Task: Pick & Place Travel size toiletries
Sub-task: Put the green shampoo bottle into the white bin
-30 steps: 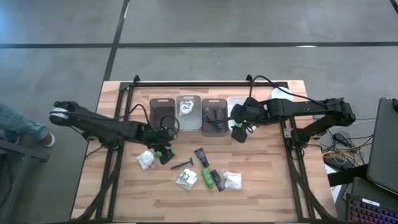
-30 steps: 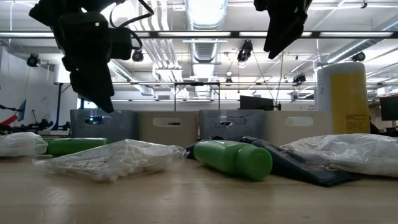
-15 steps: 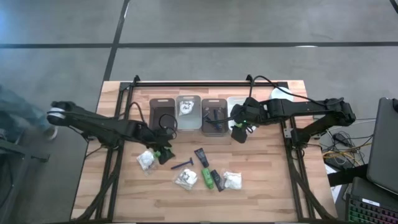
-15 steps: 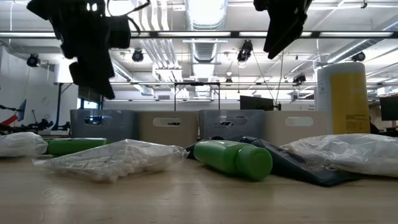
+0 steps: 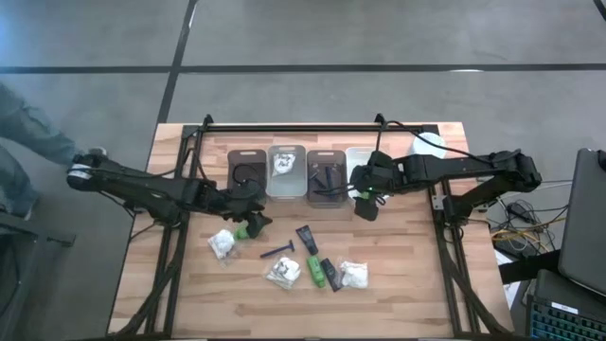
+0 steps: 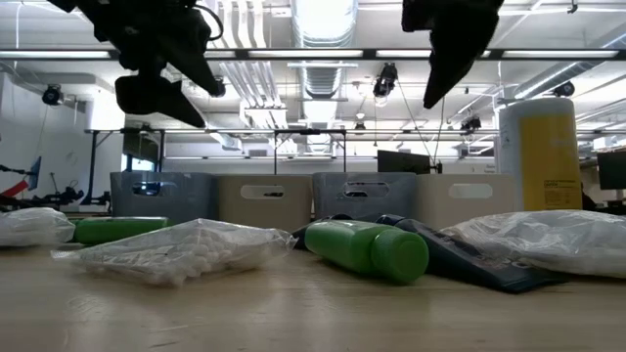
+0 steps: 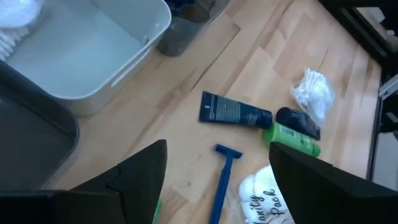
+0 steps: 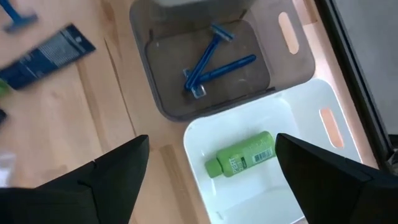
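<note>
My left gripper (image 5: 254, 221) (image 7: 217, 149) hangs open in the air above the table's left middle. A small green bottle (image 5: 244, 230) lies on the wood just below it. My right gripper (image 5: 365, 204) (image 8: 211, 138) is open above the near edge of the rightmost white bin (image 8: 280, 124), where a green bottle (image 8: 242, 158) lies. Two blue razors (image 8: 214, 59) lie in the grey bin (image 8: 298, 62) beside it. On the table lie a blue razor (image 7: 222, 180), black tubes (image 7: 235, 113), another green bottle (image 7: 292, 138) and white packets (image 7: 314, 90).
Four bins stand in a row at the far side; the left white bin (image 5: 286, 185) holds a white packet (image 5: 282, 164). A tall yellow bottle (image 6: 538, 156) stands at the far right. A person (image 5: 24, 142) is beside the table's left edge. Bare wood lies toward the near edge.
My left gripper has risen from just above the green bottle, moved slightly toward the far edge and tipped closer to level. The bottle has stayed on the table. The person at the left has shifted.
</note>
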Motion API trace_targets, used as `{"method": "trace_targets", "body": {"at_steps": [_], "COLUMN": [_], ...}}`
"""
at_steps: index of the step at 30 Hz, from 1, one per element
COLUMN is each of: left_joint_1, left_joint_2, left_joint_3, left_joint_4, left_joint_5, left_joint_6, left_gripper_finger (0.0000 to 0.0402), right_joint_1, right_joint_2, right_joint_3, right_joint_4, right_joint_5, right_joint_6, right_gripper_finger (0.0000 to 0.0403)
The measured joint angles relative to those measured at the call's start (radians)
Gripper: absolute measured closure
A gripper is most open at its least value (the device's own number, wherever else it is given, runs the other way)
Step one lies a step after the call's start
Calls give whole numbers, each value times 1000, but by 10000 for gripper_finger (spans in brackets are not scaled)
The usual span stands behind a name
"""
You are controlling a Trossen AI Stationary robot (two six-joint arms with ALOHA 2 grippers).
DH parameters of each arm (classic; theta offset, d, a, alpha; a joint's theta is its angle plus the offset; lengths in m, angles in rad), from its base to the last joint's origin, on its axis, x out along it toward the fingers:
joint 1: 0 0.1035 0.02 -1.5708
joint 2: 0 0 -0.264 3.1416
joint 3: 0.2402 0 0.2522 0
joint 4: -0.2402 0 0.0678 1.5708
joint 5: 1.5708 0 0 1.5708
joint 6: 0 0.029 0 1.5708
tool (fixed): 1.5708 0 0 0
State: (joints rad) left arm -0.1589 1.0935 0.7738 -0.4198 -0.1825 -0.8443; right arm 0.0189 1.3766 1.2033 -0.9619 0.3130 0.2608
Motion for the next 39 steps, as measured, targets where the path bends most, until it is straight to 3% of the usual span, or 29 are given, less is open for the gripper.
{"method": "trace_targets", "body": {"at_steps": [8,14,17,22,28,32,39], "left_joint_1": [-3,-3,-2,-4,-4,-4,-6], "left_joint_2": [0,0,0,2,2,2,11], "left_joint_3": [-3,-6,-9,-9,-9,-32,-135], "left_joint_4": [-14,-234,-299,-306,-342,-341,-283], "left_joint_5": [115,241,243,211,205,178,174], "left_joint_6": [-184,-307,-210,147,409,455,367], "left_gripper_finger": [115,115,115,115,115,115,115], "right_joint_1": [0,-16,-30,-54,-60,-61,-61], "right_joint_2": [0,0,-1,18,61,80,112], "right_joint_3": [-134,-181,-174,-110,-8,37,59], "right_joint_4": [180,240,238,243,244,242,233], "right_joint_5": [-16,-66,-77,-79,-35,-25,-25], "right_joint_6": [-123,-40,3,94,198,213,238], "right_gripper_finger": [89,109,117,127,133,133,111]}}
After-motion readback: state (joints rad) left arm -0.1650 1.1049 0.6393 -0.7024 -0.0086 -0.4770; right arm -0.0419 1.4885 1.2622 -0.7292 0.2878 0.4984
